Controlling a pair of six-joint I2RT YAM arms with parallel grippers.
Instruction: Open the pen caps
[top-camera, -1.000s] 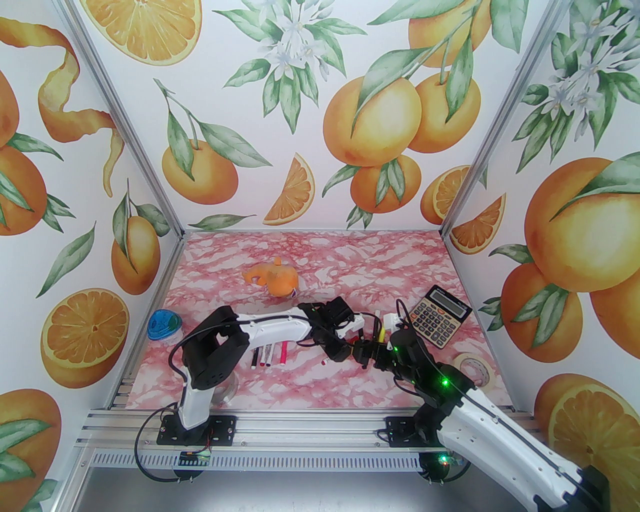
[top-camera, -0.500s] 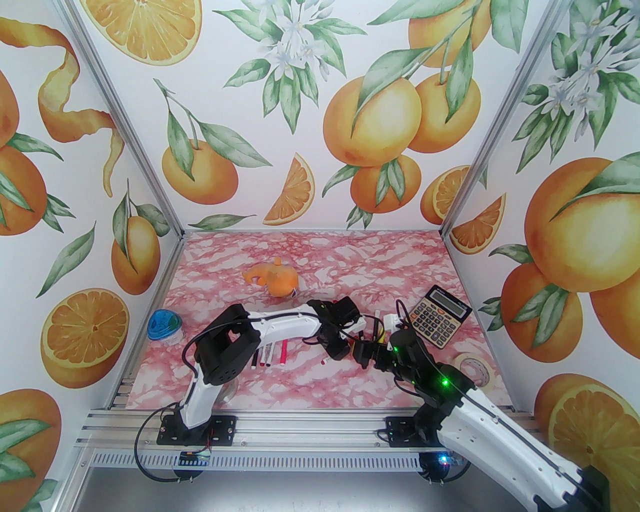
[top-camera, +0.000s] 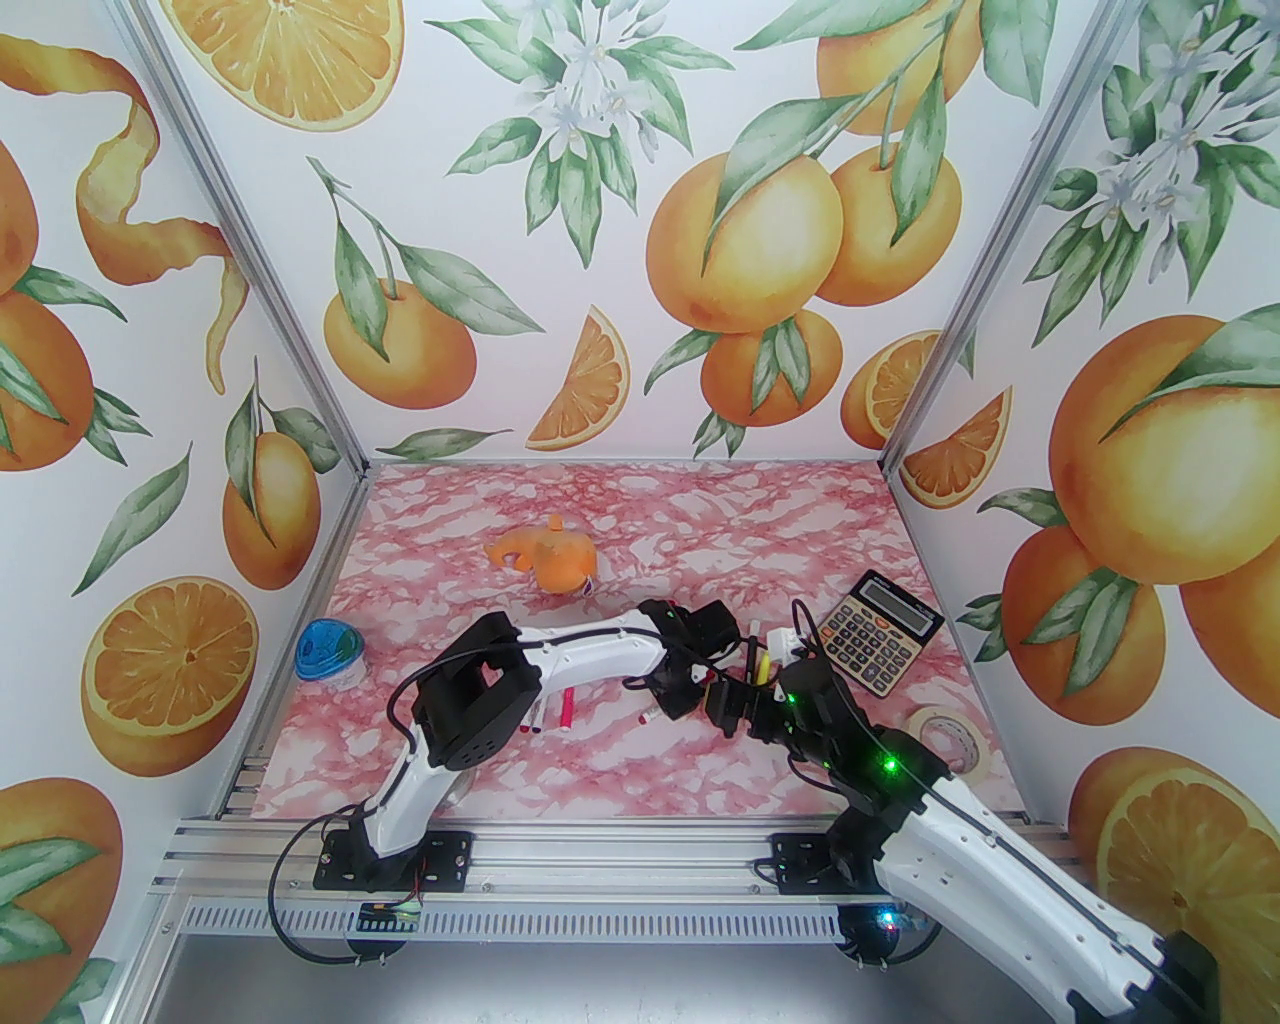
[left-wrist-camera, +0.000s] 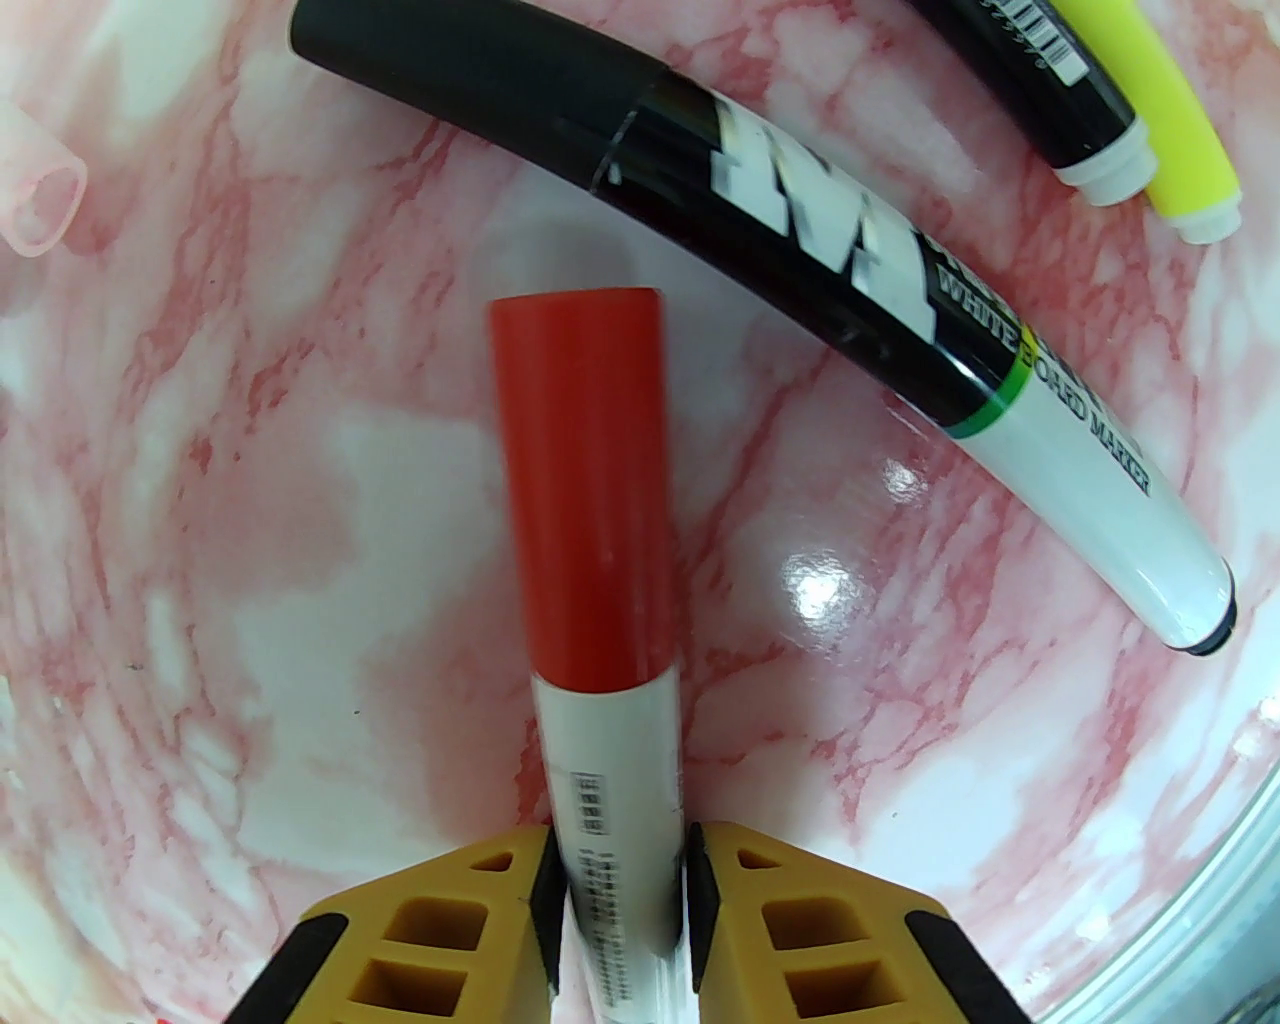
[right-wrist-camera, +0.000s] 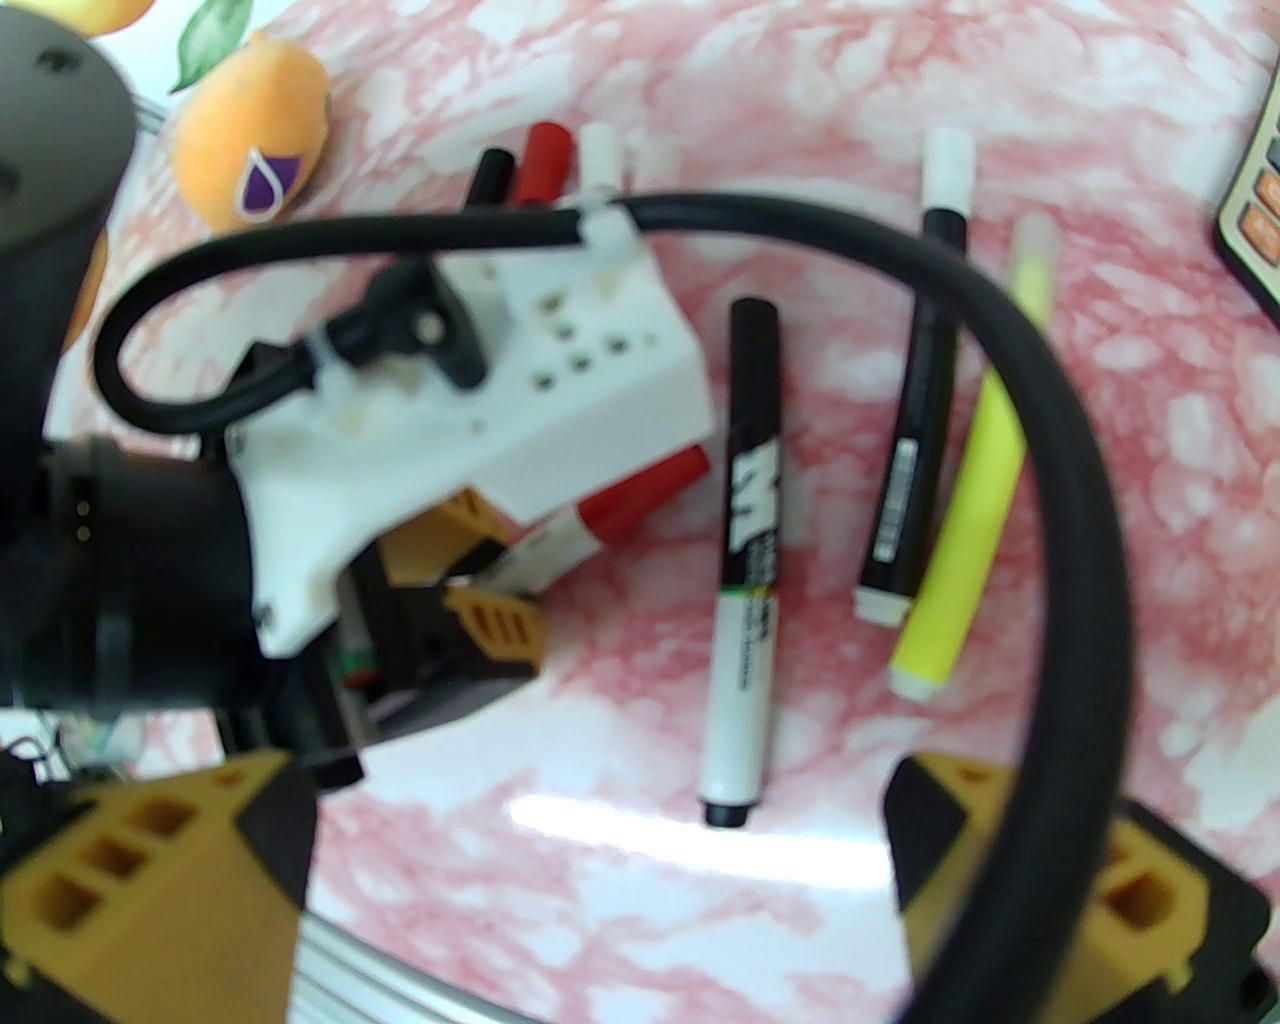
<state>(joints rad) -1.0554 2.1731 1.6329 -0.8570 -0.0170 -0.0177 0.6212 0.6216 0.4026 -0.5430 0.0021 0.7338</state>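
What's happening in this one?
The left gripper grips a white-barrelled marker by its barrel, the red cap still on and pointing away from it. The right gripper hangs wide open close by, holding nothing. A black-and-white whiteboard marker, a black pen and a yellow pen lie on the pink marbled table beside them.

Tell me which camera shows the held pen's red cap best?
The left wrist view: the red cap sits large and unobstructed on the pen's white barrel. The right wrist view shows it smaller, sticking out past the left gripper; from above it's too small.
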